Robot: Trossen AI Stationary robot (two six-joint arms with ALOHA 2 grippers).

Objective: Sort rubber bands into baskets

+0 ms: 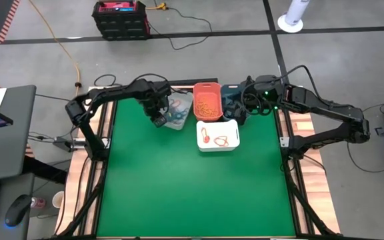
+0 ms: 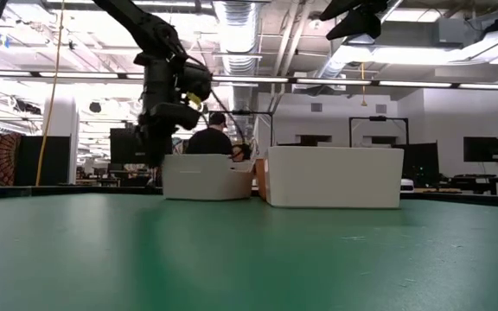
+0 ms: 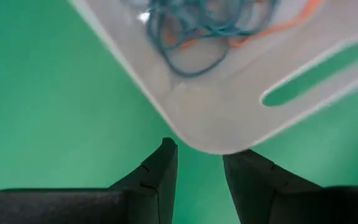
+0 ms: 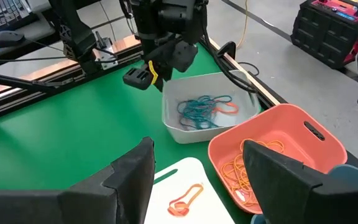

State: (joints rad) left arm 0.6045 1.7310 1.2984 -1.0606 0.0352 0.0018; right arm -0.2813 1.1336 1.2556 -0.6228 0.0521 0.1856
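Four baskets clustered at the bench's far edge, both grippers hovering there, empty.

High view: the grey basket, coral basket and slate basket sit in a row at the far edge of the bench, the white basket just in front; the left gripper hangs at the grey basket's near-left corner, the right gripper over the slate one. Low view: grey and white baskets stand side by side. Left wrist view: fingers partly apart, nothing between them, below the grey basket's corner holding teal and orange bands. Right wrist view: fingers wide apart, empty; orange bands in coral, red bands in white.
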